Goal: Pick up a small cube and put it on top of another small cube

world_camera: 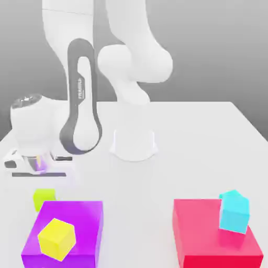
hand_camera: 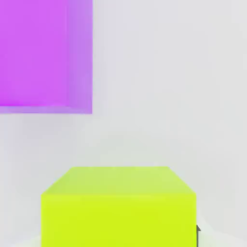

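Note:
The small lime yellow-green cube [world_camera: 44,198] rests on the white table just behind the purple block [world_camera: 65,233], at the exterior view's left. In the hand view the lime cube [hand_camera: 118,207] looms large and close, with the purple block [hand_camera: 43,53] beyond it. My gripper [world_camera: 37,166] hangs low over the table, a little above and behind the lime cube. The small cyan cube [world_camera: 234,211] sits mostly hidden just behind the back right corner of the flat red block [world_camera: 209,238], at the exterior view's right.
A slightly larger pure yellow cube [world_camera: 56,239] lies on top of the purple block. The arm's white base [world_camera: 133,144] stands at the middle back of the table [world_camera: 199,141]. Open table surface lies between the purple and red blocks.

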`<state>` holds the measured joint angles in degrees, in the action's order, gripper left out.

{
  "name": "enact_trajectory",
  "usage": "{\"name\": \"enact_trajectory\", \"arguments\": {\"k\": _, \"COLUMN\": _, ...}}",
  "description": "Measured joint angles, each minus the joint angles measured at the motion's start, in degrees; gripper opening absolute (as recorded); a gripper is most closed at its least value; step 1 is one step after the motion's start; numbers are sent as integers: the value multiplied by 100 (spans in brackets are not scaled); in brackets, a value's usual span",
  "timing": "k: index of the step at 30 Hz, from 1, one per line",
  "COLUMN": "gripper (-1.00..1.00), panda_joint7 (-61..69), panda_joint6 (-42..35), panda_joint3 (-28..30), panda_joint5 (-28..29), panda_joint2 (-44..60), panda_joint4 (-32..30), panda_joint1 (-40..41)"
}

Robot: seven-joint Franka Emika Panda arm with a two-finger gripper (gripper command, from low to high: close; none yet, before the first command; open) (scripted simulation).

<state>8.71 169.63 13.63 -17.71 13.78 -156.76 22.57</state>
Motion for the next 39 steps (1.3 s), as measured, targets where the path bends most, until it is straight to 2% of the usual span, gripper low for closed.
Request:
{"name": "enact_trajectory", "arguments": {"k": 4, "gripper": -100, "panda_joint7": -830, "panda_joint6": -597, "panda_joint3": 528, "panda_joint5": 1122, "panda_joint2": -823, "panda_joint4": -181, "panda_joint1": -265}}
{"name": "enact_trajectory", "arguments": {"k": 6, "gripper": -100, "panda_joint7": -1292, "panda_joint6": -793, "panda_joint3": 386, "panda_joint5": 1372, "panda_joint2": -1047, "panda_joint4": -189, "panda_joint1": -534}}
{"name": "enact_trajectory", "arguments": {"k": 28, "gripper": -100, "panda_joint7": -7007, "panda_joint6": -1903, "panda_joint3": -1974, "panda_joint5": 1665, "panda_joint2": -1622, "panda_joint4": 386, "panda_joint1": -5429}}
{"name": "enact_trajectory", "arguments": {"k": 31, "gripper": -100, "panda_joint7": -7394, "panda_joint6": -1713, "panda_joint3": -1948, "panda_joint5": 1791, "panda_joint2": -1386, "panda_joint4": 434, "panda_joint1": -5697}}
{"name": "enact_trajectory", "arguments": {"k": 36, "gripper": -100, "panda_joint7": -7581, "panda_joint6": -1010, "panda_joint3": -1878, "panda_joint5": 1991, "panda_joint2": -657, "panda_joint4": 452, "panda_joint1": -5672}}
{"name": "enact_trajectory", "arguments": {"k": 37, "gripper": 100, "panda_joint7": -7599, "panda_joint6": -890, "panda_joint3": -1870, "panda_joint5": 2016, "panda_joint2": -535, "panda_joint4": 450, "panda_joint1": -5679}}
{"name": "enact_trajectory", "arguments": {"k": 39, "gripper": 100, "panda_joint7": -7599, "panda_joint6": -890, "panda_joint3": -1870, "panda_joint5": 2016, "panda_joint2": -535, "panda_joint4": 450, "panda_joint1": -5679}}
